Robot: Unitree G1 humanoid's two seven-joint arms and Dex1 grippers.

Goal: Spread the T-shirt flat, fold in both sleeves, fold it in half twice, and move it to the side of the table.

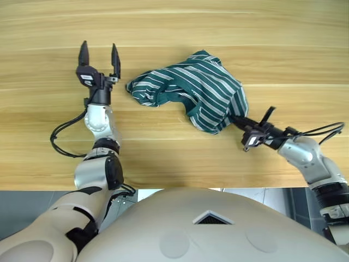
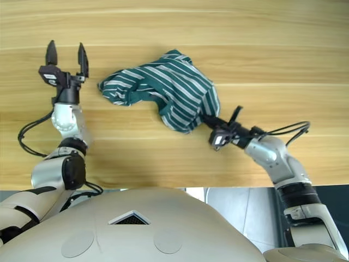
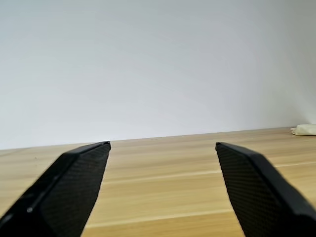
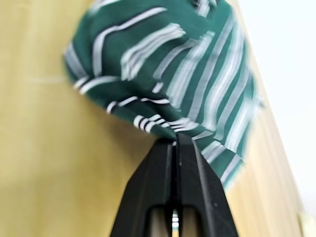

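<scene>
Right gripper, toward the near right edge of the tabletop, is clamped tight on an edge of the T-shirt. It looks like only a thin bite of cloth, though that's hard to judge. The shirt sits bunched mid-tabletop. Left gripper is spread wide and empty, just beside the shirt's left end, not touching.

Risks: the thin pinch slips on a pull, or with nothing anchoring it, the whole bundle drags instead of spreading.
</scene>
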